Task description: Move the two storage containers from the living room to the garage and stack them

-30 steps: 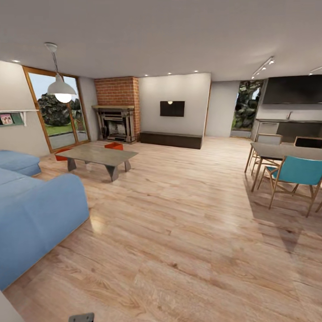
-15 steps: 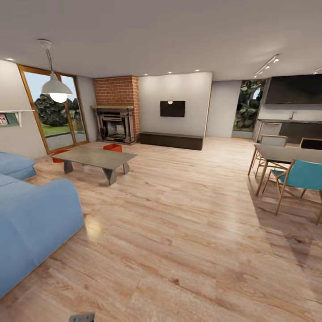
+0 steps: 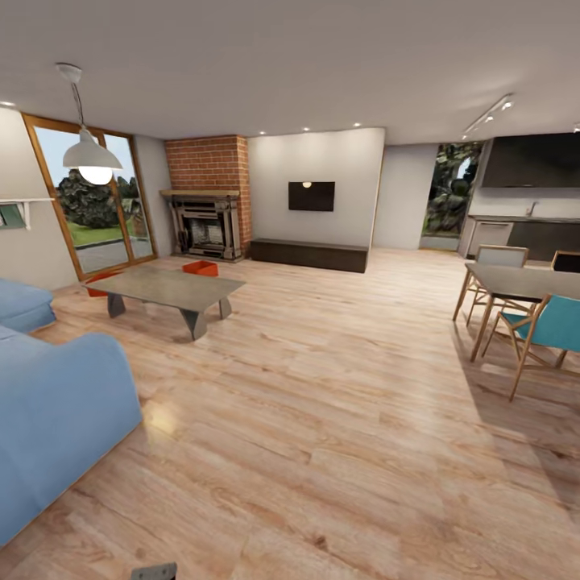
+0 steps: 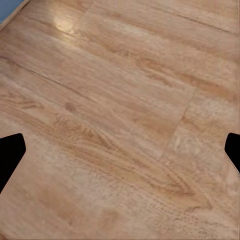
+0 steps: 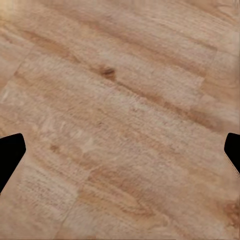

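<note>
Over by the brick fireplace (image 3: 211,197), both storage containers (image 3: 200,267) sit on the wood floor (image 3: 338,387) behind the grey coffee table (image 3: 165,287), one partly hidden. Left gripper (image 4: 120,152) and right gripper (image 5: 120,150) both hang spread wide over bare planks, holding nothing.

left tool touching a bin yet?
Apart. In the left wrist view the left tool is open with bare wood floor between its fingers; in the head view the bins sit far off by the coffee table.

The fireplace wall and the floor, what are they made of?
The fireplace wall looks like red brick: rows of small blocks with pale lines between, matte. The floor looks like light wooden planks: long boards with grain and knots, slightly glossy, since a light patch reflects near the blue sofa.
</note>
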Robot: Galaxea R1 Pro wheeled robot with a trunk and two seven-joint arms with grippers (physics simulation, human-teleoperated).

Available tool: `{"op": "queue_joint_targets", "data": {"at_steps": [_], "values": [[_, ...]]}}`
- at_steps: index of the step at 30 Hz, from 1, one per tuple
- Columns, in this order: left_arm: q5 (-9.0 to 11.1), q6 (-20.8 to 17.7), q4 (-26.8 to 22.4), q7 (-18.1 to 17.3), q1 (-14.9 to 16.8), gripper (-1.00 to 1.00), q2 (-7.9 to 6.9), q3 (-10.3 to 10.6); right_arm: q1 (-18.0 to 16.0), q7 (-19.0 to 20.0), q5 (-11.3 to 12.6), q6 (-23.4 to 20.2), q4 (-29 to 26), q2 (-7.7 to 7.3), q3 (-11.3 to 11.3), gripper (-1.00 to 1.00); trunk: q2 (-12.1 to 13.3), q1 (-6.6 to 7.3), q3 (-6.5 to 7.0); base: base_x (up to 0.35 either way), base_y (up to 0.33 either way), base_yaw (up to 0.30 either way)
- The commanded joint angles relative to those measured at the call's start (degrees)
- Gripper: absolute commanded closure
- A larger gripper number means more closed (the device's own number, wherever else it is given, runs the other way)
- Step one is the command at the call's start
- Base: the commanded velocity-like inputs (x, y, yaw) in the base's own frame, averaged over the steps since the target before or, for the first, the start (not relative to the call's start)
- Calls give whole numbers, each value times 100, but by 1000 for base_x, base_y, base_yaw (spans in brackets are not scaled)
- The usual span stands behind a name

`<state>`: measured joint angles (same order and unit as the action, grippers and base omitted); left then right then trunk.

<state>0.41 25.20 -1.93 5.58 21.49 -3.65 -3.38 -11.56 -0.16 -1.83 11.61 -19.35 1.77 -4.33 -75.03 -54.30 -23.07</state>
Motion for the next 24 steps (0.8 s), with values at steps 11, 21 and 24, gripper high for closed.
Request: {"op": "queue_joint_targets", "data": {"at_steps": [11,21,24], "values": [[3,18,8,-8,4,-100,5,-31,-4,-2,-19,15,2,6,-13,-100,-3,-3,-6,347,0,-1],[-1,20,10,-8,4,-100,5,-31,-4,-2,-19,8,2,6,-22,-100,-3,-3,-6,347,0,-146],[1,20,9,-9,4,-100,5,-31,-4,-2,-19,10,2,7,-19,-100,-3,-3,-6,347,0,-95]]}}
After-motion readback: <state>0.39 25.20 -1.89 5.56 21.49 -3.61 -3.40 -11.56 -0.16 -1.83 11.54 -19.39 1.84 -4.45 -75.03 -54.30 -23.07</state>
